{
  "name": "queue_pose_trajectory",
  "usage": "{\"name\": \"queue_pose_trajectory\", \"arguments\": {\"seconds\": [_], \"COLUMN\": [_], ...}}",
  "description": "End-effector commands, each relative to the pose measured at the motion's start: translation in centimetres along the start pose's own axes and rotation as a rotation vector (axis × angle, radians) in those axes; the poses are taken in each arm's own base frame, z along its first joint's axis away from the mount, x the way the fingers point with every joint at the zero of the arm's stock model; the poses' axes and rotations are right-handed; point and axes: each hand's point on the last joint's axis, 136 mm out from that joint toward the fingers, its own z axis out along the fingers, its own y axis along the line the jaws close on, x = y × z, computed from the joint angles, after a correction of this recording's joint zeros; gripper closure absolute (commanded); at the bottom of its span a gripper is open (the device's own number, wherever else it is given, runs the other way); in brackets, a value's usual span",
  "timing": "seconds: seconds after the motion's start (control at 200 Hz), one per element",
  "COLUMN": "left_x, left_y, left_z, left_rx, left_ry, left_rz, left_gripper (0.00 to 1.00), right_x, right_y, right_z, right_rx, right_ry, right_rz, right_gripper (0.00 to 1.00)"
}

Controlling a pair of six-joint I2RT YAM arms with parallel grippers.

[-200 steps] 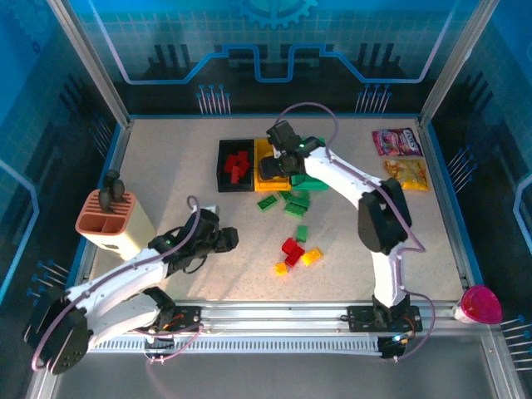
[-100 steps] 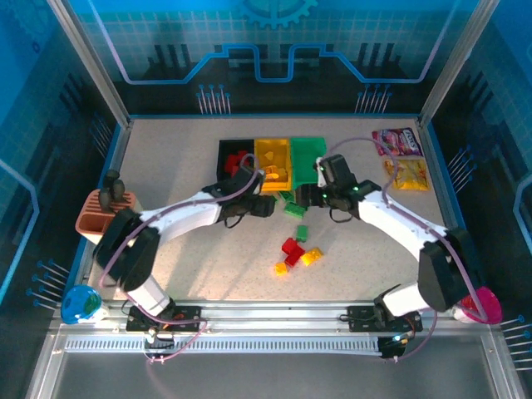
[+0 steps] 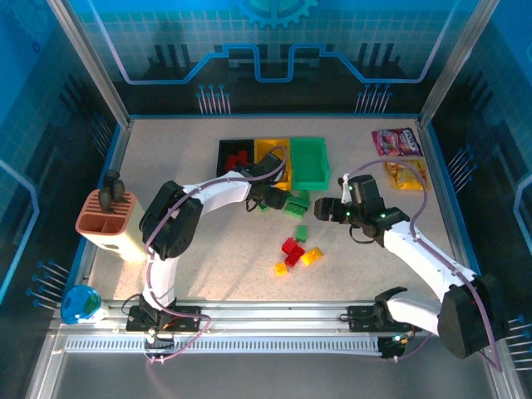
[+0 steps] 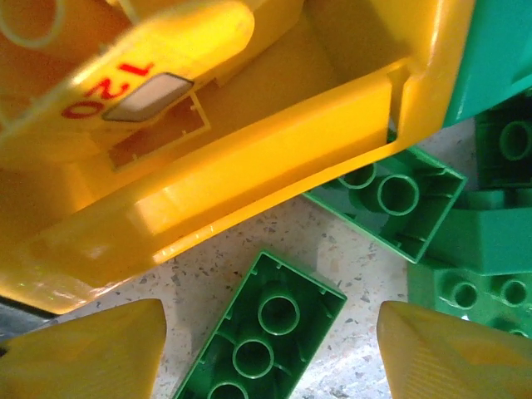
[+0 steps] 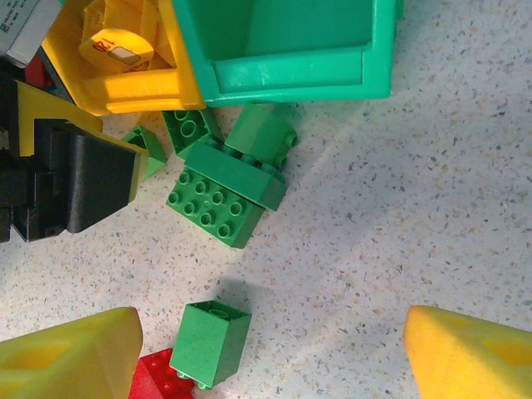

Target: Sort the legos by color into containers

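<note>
Left gripper [image 4: 270, 307] of mine is hovering open, fingers flanking a green lego [image 4: 259, 337] at bottom centre, below the yellow bin [image 4: 249, 179].

Top view: the left hand [image 3: 268, 198] and its arm cover the near rims of the black bin [image 3: 223, 158] and the yellow bin [image 3: 274, 143]. The red bricks [image 3: 238, 159] in the black bin are too small to count. Print on the snack packets [image 3: 397, 141] is illegible.

Left wrist view: a green brick [image 4: 262, 332] runs off the bottom edge, and the green bin [image 4: 503, 41] off the right.

Right wrist view: the green bin's far wall is cut off at the top. One red brick [image 5: 154, 378] is cut by the bottom edge and sits partly behind a yellow fingertip [image 5: 66, 357].
</note>
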Motion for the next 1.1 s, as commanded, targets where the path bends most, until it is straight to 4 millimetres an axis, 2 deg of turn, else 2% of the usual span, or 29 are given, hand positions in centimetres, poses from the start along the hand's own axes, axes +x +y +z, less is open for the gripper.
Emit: {"name": "queue_pose_trajectory", "arguments": {"seconds": [0.0,0.225,0.36,0.435,0.635,0.765,0.951,1.096], "left_x": [0.9,2.1,2.5,2.6,2.3,0.8,-3.3,-6.7], "left_y": [0.7,0.4,-0.5,-0.9,-1.6,-2.2,-3.9,-5.0], "left_z": [0.6,1.3,1.3,1.1,-0.6,-3.3,-7.9,-8.9], "left_rx": [-0.031,-0.033,-0.022,-0.023,-0.015,0.021,0.098,0.123], "left_ry": [0.054,0.081,0.085,0.085,0.056,0.003,-0.123,-0.179], "left_rz": [0.036,0.044,0.057,0.064,0.06,0.037,0.027,0.029], "left_gripper": [0.33,0.4,0.6,0.67,0.71,0.71,0.71,0.7], "right_x": [-0.2,0.2,0.2,0.3,0.6,0.5,0.3,0.4], "right_y": [0.2,0.1,0.1,0.0,-0.4,-0.7,-1.4,-2.6], "right_z": [0.1,0.7,0.8,0.7,0.6,0.5,0.4,0.0], "right_rx": [-0.034,-0.043,-0.043,-0.038,-0.027,-0.024,0.0,0.044], "right_ry": [-0.012,-0.003,-0.006,-0.009,-0.011,-0.02,-0.04,-0.055], "right_rz": [0.027,0.046,0.054,0.056,0.06,0.064,0.091,0.137], "right_gripper": [0.17,0.17,0.17,0.17,0.18,0.18,0.17,0.17]}}
